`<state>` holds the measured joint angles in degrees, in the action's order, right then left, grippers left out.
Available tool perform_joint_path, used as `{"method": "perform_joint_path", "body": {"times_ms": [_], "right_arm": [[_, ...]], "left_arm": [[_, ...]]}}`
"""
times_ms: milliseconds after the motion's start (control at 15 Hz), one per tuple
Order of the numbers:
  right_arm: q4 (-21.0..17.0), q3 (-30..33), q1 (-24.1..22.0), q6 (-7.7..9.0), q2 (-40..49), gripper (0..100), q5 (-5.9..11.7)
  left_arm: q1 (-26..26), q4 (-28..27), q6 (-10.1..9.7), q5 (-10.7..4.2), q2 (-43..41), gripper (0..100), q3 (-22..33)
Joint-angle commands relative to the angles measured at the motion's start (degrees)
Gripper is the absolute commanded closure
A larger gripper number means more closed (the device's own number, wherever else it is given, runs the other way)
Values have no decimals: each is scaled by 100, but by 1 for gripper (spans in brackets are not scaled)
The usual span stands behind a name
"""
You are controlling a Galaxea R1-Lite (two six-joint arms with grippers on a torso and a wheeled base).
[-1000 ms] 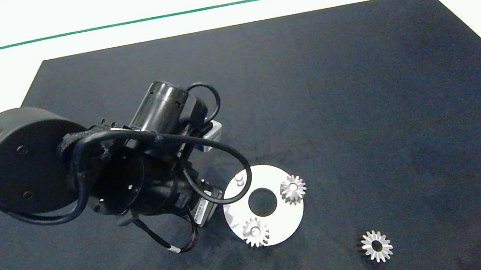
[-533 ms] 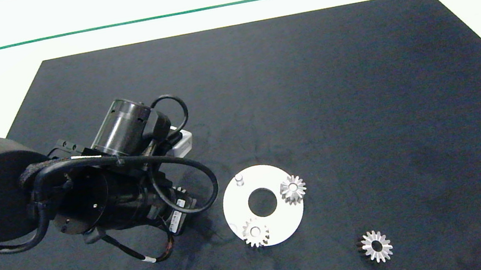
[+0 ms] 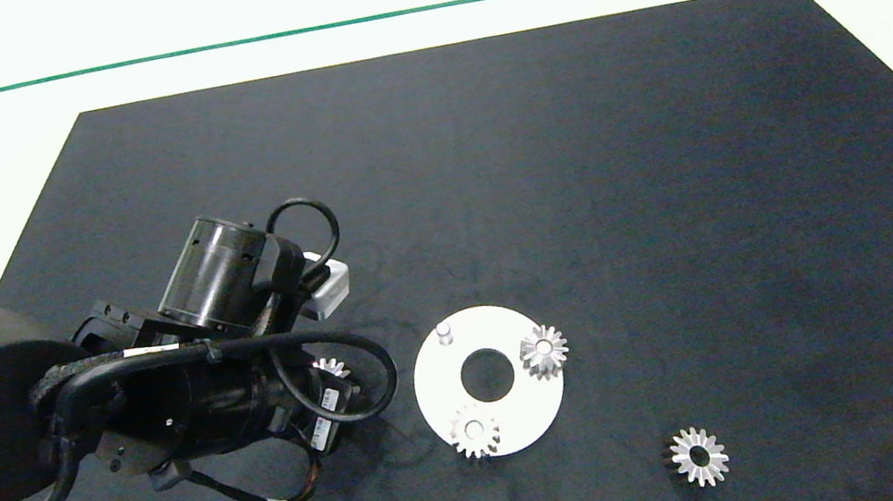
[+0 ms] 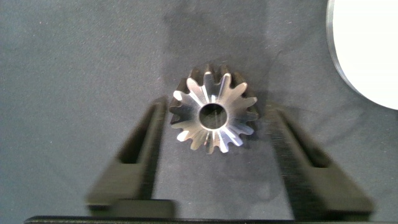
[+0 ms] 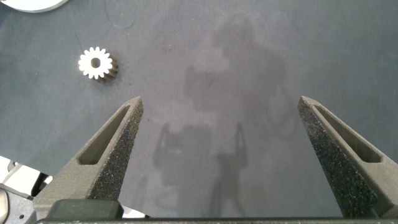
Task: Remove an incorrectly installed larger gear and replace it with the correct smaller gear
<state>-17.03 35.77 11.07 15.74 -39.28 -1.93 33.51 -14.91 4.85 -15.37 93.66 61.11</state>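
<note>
My left gripper (image 4: 216, 112) stands open low over the mat, its fingers on either side of the larger gear (image 4: 212, 116) without touching it. In the head view that larger gear (image 3: 330, 367) peeks out beside the left arm (image 3: 191, 402), just left of the white disc (image 3: 520, 419). The smaller gear (image 3: 700, 456), silver with a dark bore, lies alone on the mat at the front right; the right wrist view shows this smaller gear (image 5: 96, 63) too. My right gripper (image 5: 221, 102) is open over bare mat, parked at the head view's right edge.
The white disc carries two silver gears (image 3: 544, 351) (image 3: 474, 431) and one bare peg (image 3: 443, 333) around a central hole. A corner of the disc (image 4: 367, 50) shows in the left wrist view. The black mat (image 3: 667, 159) covers a white table.
The left arm has swung left and downward, away from above the disc's bare peg. The gear beside the disc has come out from under the arm.
</note>
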Motion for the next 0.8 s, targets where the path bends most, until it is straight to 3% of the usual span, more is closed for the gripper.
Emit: {"method": "perform_joint_path", "body": {"times_ms": [67, 200, 333, 400, 533, 733, 800], "right_arm": [[-11, -8, 36, 17, -10, 0, -1], [-20, -8, 36, 17, 8, 0, 8], [-20, -8, 36, 26, 61, 0, 17], [-28, -8, 27, 52, 69, 0, 17], [-37, -26, 36, 122, 8, 0, -18], [-28, -140, 220, 131, -247, 0, -10], [-2, -87, 475, 131, -643, 0, -1]], "left_arm": [[-47, -21, -2, -10, -129, 0, -20], [-73, -30, 7, -27, -454, 0, 103], [-504, -65, -28, -27, -1271, 0, 155], [-855, -135, -107, -18, -1728, 0, 155], [-1365, -364, -450, -27, -2071, 0, 261], [-1593, -1462, -476, -27, -2423, 0, 859], [-1629, -2306, -494, -27, -2581, 0, 1351]]}}
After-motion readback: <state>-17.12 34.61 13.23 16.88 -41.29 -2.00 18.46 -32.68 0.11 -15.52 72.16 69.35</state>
